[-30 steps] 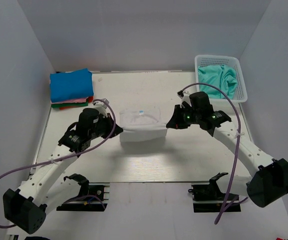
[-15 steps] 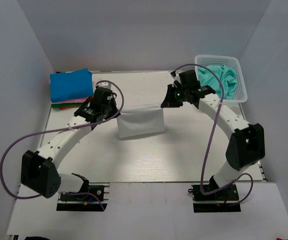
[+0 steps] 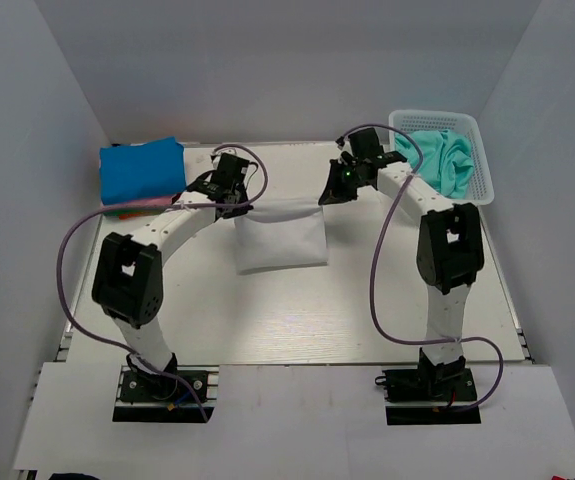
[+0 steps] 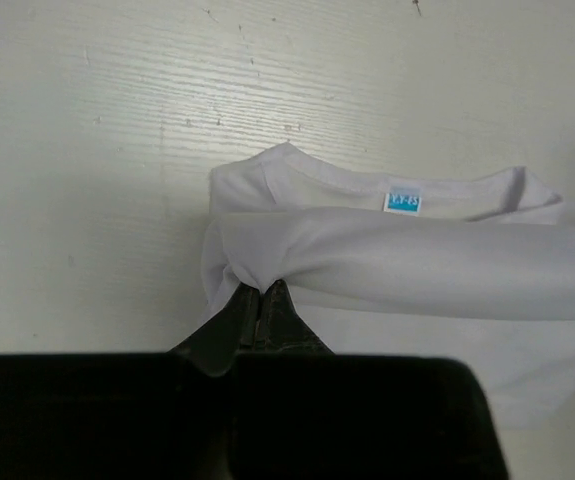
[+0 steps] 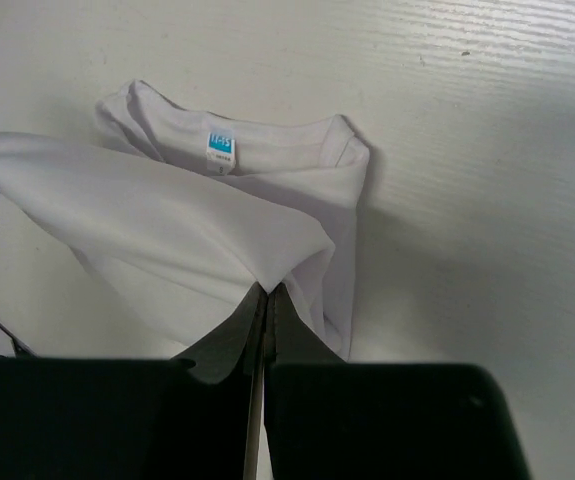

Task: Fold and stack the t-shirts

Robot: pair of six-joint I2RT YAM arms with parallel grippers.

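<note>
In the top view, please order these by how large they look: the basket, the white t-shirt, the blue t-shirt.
1. basket
2. white t-shirt
3. blue t-shirt
The two shirts look close in size, and the white one is partly lifted toward the camera, so their order is unsure.

Both arms reaching far forward, left gripper point(image 3: 235, 206) and right gripper point(image 3: 324, 198) clamped tight, well apart

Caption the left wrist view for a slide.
Left claw shut on the white t-shirt, folded edge held over its collar.
</note>
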